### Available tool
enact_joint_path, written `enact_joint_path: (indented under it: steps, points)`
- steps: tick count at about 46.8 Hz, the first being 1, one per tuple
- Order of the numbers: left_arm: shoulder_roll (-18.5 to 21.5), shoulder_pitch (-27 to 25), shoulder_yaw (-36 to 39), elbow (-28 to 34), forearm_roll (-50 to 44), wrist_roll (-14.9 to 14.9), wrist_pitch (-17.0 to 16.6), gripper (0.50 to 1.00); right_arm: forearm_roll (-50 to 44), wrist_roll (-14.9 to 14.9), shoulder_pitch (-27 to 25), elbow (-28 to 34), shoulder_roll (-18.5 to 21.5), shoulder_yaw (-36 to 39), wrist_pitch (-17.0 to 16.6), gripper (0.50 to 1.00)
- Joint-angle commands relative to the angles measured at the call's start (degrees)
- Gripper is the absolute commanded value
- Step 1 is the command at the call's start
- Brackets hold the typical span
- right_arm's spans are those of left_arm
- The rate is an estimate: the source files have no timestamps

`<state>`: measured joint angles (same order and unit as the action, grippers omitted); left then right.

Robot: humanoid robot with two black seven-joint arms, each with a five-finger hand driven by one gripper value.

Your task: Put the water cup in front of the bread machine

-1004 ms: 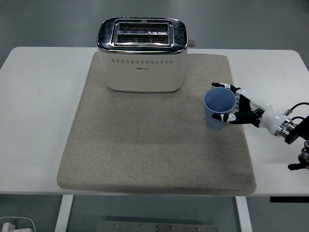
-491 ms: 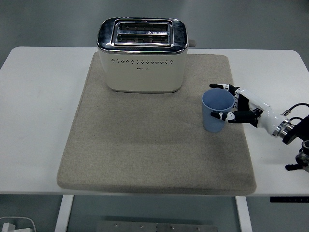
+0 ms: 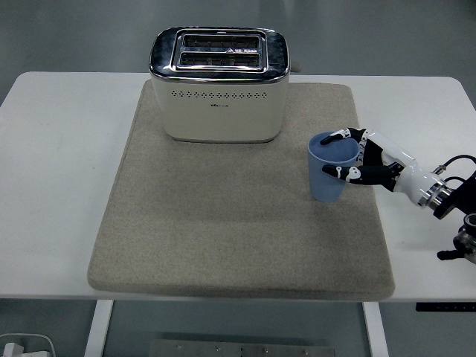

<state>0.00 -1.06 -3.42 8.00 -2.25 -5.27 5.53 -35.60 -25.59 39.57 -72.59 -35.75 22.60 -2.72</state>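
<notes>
Since a second ago the cup (image 3: pixel 329 168) had slid slightly left across the mat (image 3: pixel 223 223), my right hand (image 3: pixel 366 163) wrapped around it; I judged I should carry it level, stopping before the toaster (image 3: pixel 219 83)

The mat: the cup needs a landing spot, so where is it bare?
The mat lies bare in front of the toaster, right down to its near edge, and along its left side. The only crowded part is the right edge, where the right hand grips the blue cup.
</notes>
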Motion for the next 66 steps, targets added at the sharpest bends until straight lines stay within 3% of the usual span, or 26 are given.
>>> enact_joint_path:
  steps: [1,42,66]
  points:
    - [0.0,0.01,0.08,0.0,0.05,0.0,-0.08,1.0,0.0,0.01,0.24,-0.62,0.32,0.16,0.08,0.57]
    - [0.0,0.01,0.0,0.0,0.05,0.0,0.01,1.0,-0.09,0.63,3.06,-1.76,9.11,0.42,3.25,0.603]
    - [0.0,0.01,0.08,0.0,-0.04,0.0,0.01,1.0,-1.32,0.72,4.81,-1.76,15.09,-1.95,6.94,0.625]
